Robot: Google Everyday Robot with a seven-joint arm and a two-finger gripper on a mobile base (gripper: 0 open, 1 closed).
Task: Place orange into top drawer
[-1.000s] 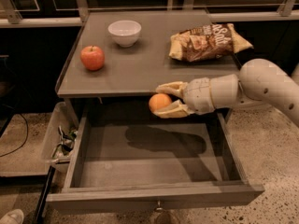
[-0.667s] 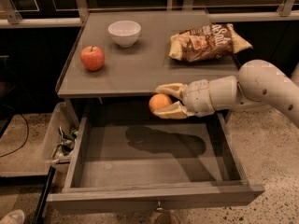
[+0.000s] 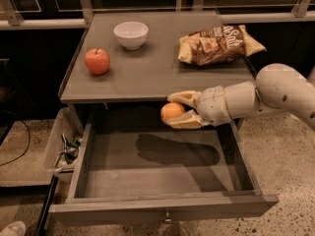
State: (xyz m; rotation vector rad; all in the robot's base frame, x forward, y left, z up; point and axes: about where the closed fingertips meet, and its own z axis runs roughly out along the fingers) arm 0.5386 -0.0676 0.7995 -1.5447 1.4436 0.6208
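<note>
The orange [image 3: 172,111] is small, round and yellow-orange. My gripper [image 3: 177,110] is shut on it, one finger above and one below, and holds it in the air over the back of the open top drawer [image 3: 162,170], just in front of the tabletop's front edge. The drawer is pulled out wide, with a flat grey bottom, low side walls and a small knob [image 3: 167,220] on its front panel. The arm reaches in from the right and casts a shadow on the drawer bottom.
On the grey tabletop [image 3: 147,75] lie a red apple [image 3: 97,61], a white bowl [image 3: 131,35] and a bag of chips [image 3: 220,44]. A bin with clutter [image 3: 64,149] stands to the left of the drawer. Speckled floor lies to the right.
The gripper with the orange has stayed in nearly the same spot above the drawer; no clear movement.
</note>
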